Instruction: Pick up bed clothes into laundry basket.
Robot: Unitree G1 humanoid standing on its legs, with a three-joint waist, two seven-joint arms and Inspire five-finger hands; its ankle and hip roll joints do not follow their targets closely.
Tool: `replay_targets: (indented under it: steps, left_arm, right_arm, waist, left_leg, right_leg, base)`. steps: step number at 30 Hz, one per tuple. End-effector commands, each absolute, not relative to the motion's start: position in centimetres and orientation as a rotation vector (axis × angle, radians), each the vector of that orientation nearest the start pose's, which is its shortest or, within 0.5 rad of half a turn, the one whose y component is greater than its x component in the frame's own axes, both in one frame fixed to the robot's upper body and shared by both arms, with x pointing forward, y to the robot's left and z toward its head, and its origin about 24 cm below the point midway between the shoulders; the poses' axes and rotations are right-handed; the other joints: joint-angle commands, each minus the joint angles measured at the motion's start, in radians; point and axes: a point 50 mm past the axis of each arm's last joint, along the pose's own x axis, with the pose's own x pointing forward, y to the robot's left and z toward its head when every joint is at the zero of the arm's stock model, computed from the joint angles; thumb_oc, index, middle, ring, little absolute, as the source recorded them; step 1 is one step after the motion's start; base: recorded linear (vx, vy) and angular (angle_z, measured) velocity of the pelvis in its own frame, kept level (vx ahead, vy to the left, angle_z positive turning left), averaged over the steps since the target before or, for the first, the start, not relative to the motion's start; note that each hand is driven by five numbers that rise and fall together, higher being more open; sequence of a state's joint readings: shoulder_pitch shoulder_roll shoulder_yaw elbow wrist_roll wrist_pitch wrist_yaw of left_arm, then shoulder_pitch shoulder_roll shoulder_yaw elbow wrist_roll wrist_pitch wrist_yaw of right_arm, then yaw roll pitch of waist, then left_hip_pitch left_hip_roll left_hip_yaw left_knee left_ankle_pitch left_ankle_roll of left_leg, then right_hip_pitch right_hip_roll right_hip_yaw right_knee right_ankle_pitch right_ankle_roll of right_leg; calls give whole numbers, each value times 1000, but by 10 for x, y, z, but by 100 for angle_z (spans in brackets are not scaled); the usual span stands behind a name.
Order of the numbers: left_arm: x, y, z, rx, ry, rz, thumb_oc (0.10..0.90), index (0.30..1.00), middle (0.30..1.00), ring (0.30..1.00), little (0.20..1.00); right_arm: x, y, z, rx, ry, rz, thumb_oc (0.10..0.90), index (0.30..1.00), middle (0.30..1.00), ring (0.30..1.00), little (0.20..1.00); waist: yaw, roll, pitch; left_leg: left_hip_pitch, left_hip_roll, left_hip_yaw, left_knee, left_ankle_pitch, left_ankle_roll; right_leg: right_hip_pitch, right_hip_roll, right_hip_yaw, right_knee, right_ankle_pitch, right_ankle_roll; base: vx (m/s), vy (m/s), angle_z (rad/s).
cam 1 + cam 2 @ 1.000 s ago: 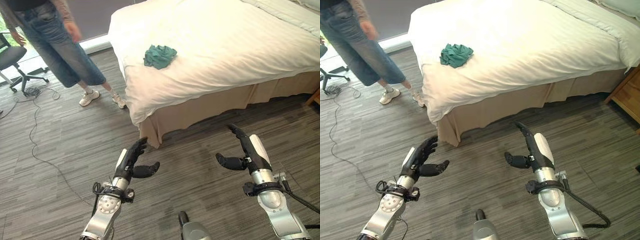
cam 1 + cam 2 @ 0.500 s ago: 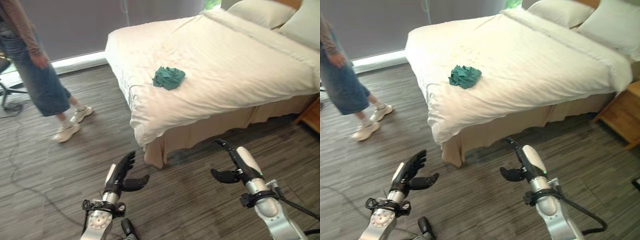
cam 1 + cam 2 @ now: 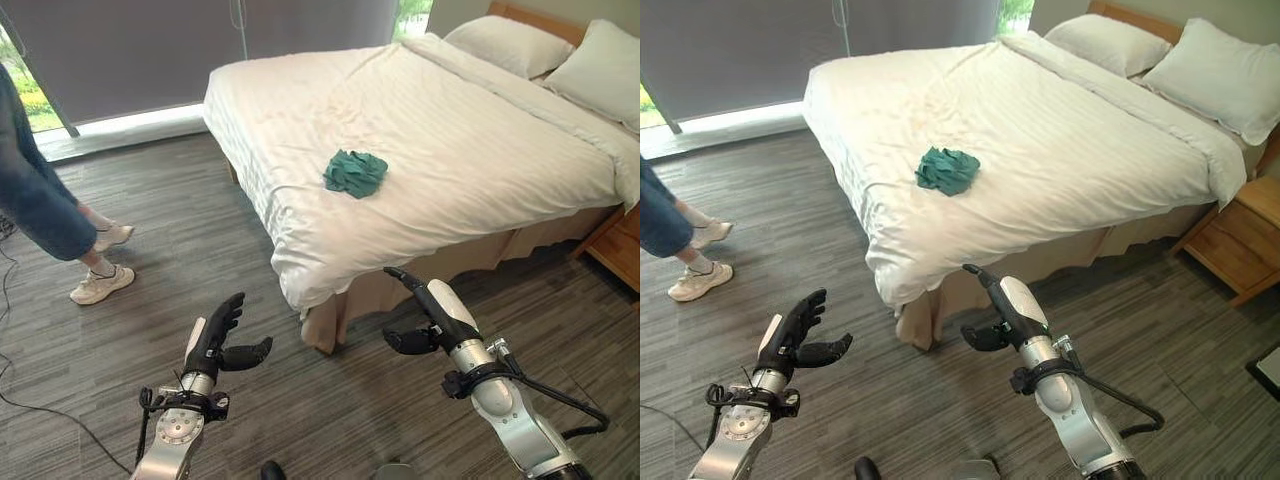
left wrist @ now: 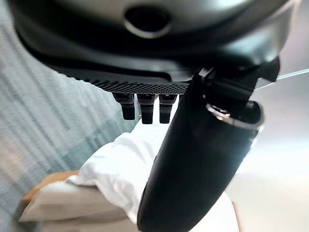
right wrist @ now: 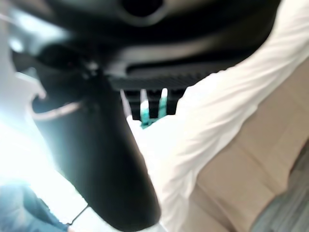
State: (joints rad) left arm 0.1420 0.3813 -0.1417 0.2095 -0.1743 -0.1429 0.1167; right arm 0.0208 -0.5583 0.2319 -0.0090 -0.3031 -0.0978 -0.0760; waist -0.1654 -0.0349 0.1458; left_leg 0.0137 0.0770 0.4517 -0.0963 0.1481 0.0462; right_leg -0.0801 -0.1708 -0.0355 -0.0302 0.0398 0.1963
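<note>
A crumpled teal garment (image 3: 355, 171) lies on the white bed (image 3: 450, 130), near the bed's foot and toward its left side. Both hands hang over the floor in front of the bed's corner, well short of the garment. My left hand (image 3: 213, 343) is open, fingers straight, thumb out, holding nothing. The right hand (image 3: 428, 310) is open too, its fingers stretched toward the bed corner. A sliver of the teal garment (image 5: 145, 116) shows past the right hand's fingers in the right wrist view. The left wrist view looks along the left hand's thumb (image 4: 193, 159) at the bed's white cover.
A person in blue trousers and white shoes (image 3: 100, 282) stands on the floor at the left. Two pillows (image 3: 560, 60) lie at the bed's head. A wooden nightstand (image 3: 1235, 235) stands at the right. Grey wood floor (image 3: 180, 210) surrounds the bed.
The camera has swung right and upward, bringing the pillows into view. The person has shifted to the left edge. Both hands stay open and empty.
</note>
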Motion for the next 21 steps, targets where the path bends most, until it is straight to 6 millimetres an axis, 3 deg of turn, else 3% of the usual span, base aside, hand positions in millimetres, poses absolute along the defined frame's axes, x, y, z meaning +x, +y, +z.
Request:
replay_targets:
  steps: [1, 2, 4, 5, 7, 8, 11, 12, 14, 16, 17, 18, 19, 21]
  left_arm:
    - [239, 212, 35, 238, -33, -4, 800, 900, 900, 900, 900]
    - [241, 210, 36, 239, -39, -9, 800, 900, 900, 900, 900]
    - [243, 210, 39, 242, -57, -9, 800, 900, 900, 900, 900]
    - [243, 209, 39, 241, -58, -10, 800, 900, 900, 900, 900]
    - [242, 211, 42, 251, -76, -2, 800, 900, 900, 900, 900]
    - [241, 208, 42, 241, -78, -10, 800, 900, 900, 900, 900]
    - [242, 205, 43, 241, -88, -15, 800, 900, 900, 900, 900]
    - [243, 204, 45, 241, -101, -16, 800, 900, 900, 900, 900]
    - [249, 204, 49, 225, -124, 2, 800, 900, 900, 900, 900]
    - [254, 210, 58, 190, -160, 37, 800, 900, 900, 900, 900]
    - [254, 210, 59, 190, -161, 38, 800, 900, 900, 900, 900]
    - [256, 213, 61, 178, -177, 68, 800, 900, 900, 900, 900]
    - [257, 215, 62, 189, -176, 74, 800, 900, 900, 900, 900]
    - [255, 218, 60, 189, -166, 79, 800, 900, 900, 900, 900]
  right_arm:
    - [269, -207, 114, -844, -358, 49, 800, 900, 900, 900, 900]
    - [268, -208, 113, -842, -356, 38, 800, 900, 900, 900, 900]
    - [266, -212, 111, -839, -345, 22, 800, 900, 900, 900, 900]
    - [265, -212, 111, -840, -346, 21, 800, 900, 900, 900, 900]
    - [263, -219, 112, -858, -344, -15, 800, 900, 900, 900, 900]
    - [262, -226, 119, -908, -362, -34, 800, 900, 900, 900, 900]
    - [265, -235, 131, -968, -390, -64, 800, 900, 900, 900, 900]
    - [267, -238, 140, -989, -413, -78, 800, 900, 900, 900, 900]
    - [274, -242, 152, -1026, -442, -107, 800, 900, 900, 900, 900]
    - [281, -246, 167, -1084, -474, -131, 800, 900, 900, 900, 900]
    - [282, -246, 167, -1083, -475, -131, 800, 900, 900, 900, 900]
    - [287, -248, 182, -1127, -509, -154, 800, 900, 900, 900, 900]
    - [288, -251, 188, -1151, -517, -169, 800, 900, 900, 900, 900]
    - [291, -257, 193, -1182, -506, -187, 800, 900, 900, 900, 900]
  waist:
    - [-37, -27, 40]
    - [-51, -25, 48]
    - [-66, -19, 54]
    - [-70, -22, 55]
    - [-90, -7, 50]
    - [-100, -2, 37]
    - [-109, 15, 27]
    - [-112, 24, 33]
    - [-104, 41, 38]
    - [-86, 41, 42]
    - [-87, 39, 42]
    - [-67, 23, 46]
    - [-56, 8, 47]
    - [-34, 1, 58]
  left_leg:
    - [159, 19, -1, 9, -235, -121]
    - [166, 17, -6, 9, -237, -123]
    - [201, 4, -30, 9, -271, -128]
    - [193, 5, -24, 9, -260, -127]
    - [261, -15, -57, 9, -323, -126]
    - [303, -33, -68, 9, -349, -120]
    - [337, -34, -91, 41, -364, -133]
    - [328, -18, -100, 112, -341, -152]
    - [279, 27, -120, 300, -237, -198]
    - [209, 86, -124, 526, -81, -254]
    - [204, 85, -125, 528, -78, -254]
    - [149, 114, -97, 697, -23, -277]
    - [115, 132, -63, 752, -11, -278]
    - [38, 144, -29, 757, -64, -253]
  right_leg:
    - [-49, 70, -38, 17, -54, -45]
    - [-67, 84, -48, -29, -19, -44]
    - [-132, 96, -40, -56, -8, -25]
    - [-138, 94, -48, -55, 5, -30]
    - [-199, 89, -57, -54, 5, -14]
    - [-157, 83, -65, -56, 21, -34]
    - [-117, 78, -58, -51, 39, -51]
    - [-101, 77, -59, -46, 43, -62]
    - [-31, 78, -65, -49, 25, -93]
    - [43, 84, -63, -57, -15, -138]
    - [40, 83, -63, -57, -13, -140]
    - [94, 80, -44, -57, -52, -169]
    - [114, 67, -29, -57, -62, -181]
    - [159, 53, -9, -57, -82, -186]
  base:
    - [336, -99, 51]
    - [337, -125, 65]
    - [275, -103, 76]
    - [360, -151, 48]
    - [586, -256, 24]
    - [447, -236, 23]
    - [389, -229, 22]
    - [418, -292, 12]
    - [391, -299, 21]
    - [331, -285, 34]
    - [419, -297, 29]
    - [406, -245, 11]
    - [572, -296, -1]
    - [391, -133, -1]
